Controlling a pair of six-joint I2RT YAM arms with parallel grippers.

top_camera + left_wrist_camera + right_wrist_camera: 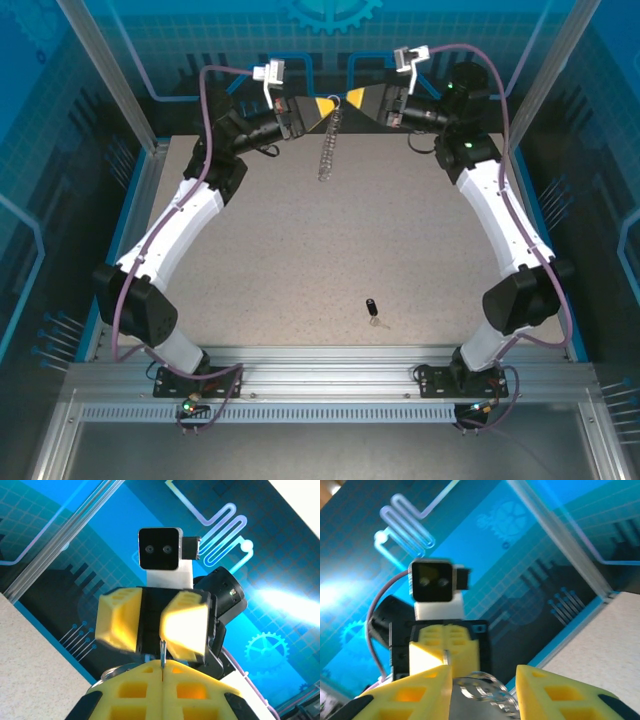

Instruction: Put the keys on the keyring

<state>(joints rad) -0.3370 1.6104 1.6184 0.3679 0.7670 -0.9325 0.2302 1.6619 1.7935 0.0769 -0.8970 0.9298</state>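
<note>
Two grippers: tip to tip above the surface's (300,250) far edge
Left gripper (322,106): clenched on the keyring (162,655)
Right gripper (357,98): released, fingers parted
Chain (328,150): dangling beneath them
Key (372,308): on the surface, near side

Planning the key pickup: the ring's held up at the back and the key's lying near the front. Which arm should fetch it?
Right, probably. The key lies nearer the right arm's base, and the right tool is open, while the left tool is shut on the keyring.
</note>
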